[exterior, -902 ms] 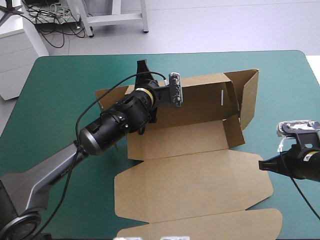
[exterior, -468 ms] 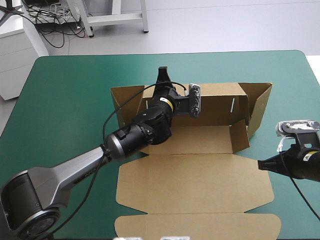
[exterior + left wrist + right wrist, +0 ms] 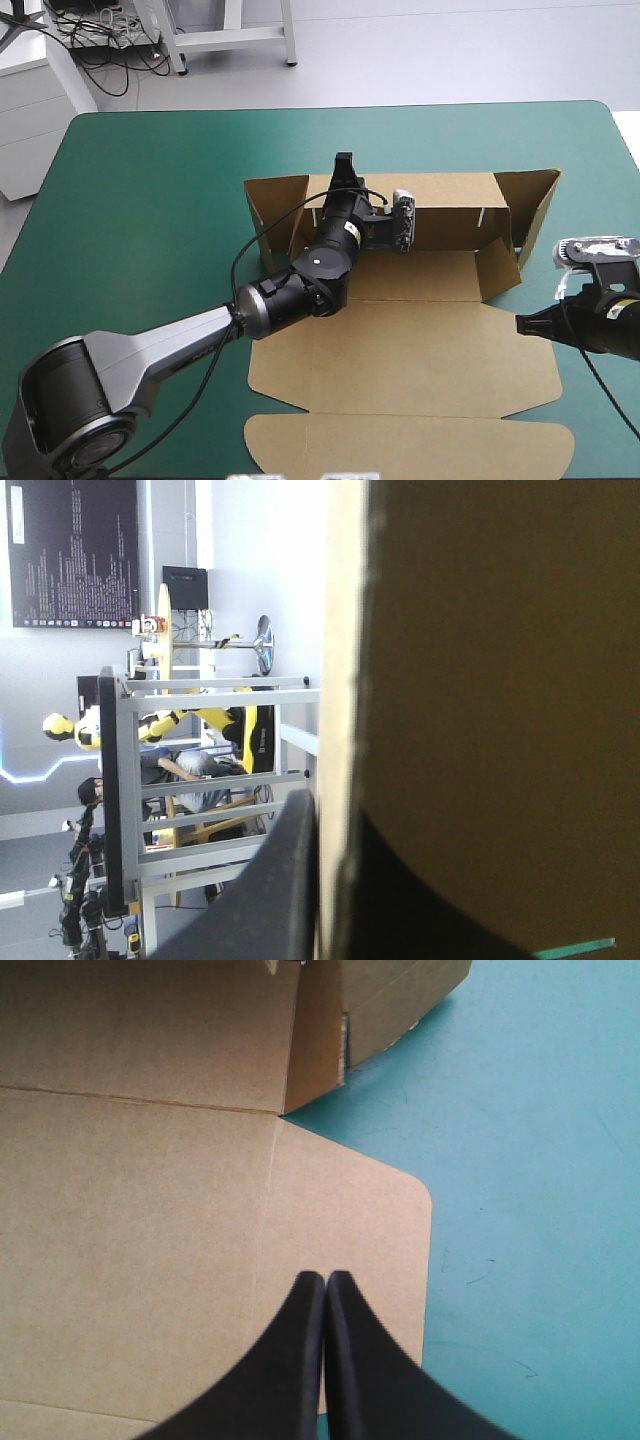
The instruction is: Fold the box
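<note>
Now, L gripper point(image 3: 344, 166) clamped on box point(image 3: 400, 345) back wall, R gripper point(image 3: 326, 1280) closed, empty, over its flat flap.

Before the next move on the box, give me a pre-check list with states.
1. Grip: left hand shut on the back wall of the box: ok.
2. That wall upright: ok.
3. Both end flaps tucked in: not ok, they splay outward.
4. The right hand free: ok, shut, empty.
5. The right hand clear of the lid: ok.
</note>
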`<control>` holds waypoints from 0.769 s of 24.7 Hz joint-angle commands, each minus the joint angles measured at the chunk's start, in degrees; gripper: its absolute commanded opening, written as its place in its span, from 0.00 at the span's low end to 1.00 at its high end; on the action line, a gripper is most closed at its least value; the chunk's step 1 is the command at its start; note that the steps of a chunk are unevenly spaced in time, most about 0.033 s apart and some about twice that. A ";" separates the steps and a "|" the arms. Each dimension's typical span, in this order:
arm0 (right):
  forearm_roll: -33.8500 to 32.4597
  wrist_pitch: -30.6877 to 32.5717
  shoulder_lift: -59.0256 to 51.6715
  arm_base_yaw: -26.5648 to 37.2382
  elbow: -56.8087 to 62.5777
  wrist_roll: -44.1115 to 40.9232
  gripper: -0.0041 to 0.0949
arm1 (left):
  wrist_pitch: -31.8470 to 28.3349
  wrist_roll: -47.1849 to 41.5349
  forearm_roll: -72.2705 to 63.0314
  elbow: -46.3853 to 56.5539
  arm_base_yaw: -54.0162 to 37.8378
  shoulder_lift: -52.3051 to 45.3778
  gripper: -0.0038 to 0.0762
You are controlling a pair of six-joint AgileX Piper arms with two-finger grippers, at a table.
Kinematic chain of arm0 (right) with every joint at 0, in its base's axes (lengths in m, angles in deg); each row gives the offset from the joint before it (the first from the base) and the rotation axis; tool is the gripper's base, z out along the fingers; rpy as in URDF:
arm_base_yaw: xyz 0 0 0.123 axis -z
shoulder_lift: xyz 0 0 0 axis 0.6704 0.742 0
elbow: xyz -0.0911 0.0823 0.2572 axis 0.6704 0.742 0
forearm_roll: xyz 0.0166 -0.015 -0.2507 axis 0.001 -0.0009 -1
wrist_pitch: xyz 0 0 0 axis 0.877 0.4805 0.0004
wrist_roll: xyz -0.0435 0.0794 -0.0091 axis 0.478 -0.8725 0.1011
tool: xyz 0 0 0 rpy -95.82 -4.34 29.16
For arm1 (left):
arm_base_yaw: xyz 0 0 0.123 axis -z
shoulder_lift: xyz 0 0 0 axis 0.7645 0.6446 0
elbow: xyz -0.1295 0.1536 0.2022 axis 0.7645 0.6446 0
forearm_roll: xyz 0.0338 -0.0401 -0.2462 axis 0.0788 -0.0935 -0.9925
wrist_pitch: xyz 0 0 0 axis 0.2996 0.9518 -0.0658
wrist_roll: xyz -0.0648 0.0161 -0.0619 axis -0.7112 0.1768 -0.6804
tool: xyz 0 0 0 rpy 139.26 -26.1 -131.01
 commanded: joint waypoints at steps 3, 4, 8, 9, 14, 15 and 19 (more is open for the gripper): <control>0.60 -3.73 -0.51 0.42 -1.44 0.56 0.02 | -2.90 -5.89 6.53 0.83 0.46 -2.68 0.04; 0.60 -4.06 -0.51 0.42 -1.44 0.56 0.02 | -3.46 -6.64 6.80 1.07 0.46 -2.68 0.04; 0.72 -5.76 -0.51 0.42 -1.55 0.56 0.02 | -3.20 -8.39 6.84 1.16 0.46 -2.01 0.04; 0.72 -6.10 -0.51 0.42 -1.55 0.56 0.02 | -3.20 -8.39 7.08 1.16 0.46 -2.00 0.04; 0.72 -7.54 -0.51 0.42 -1.55 -0.87 0.02 | -3.20 -8.50 8.33 1.16 0.46 -0.49 0.04; 0.72 -8.08 -0.51 0.42 -1.55 -0.87 0.02 | -3.20 -8.50 8.32 1.16 0.46 -0.19 0.04; 0.72 -8.67 -0.51 0.42 -1.55 -1.54 0.12 | -3.20 -8.50 8.44 1.16 0.46 0.09 0.04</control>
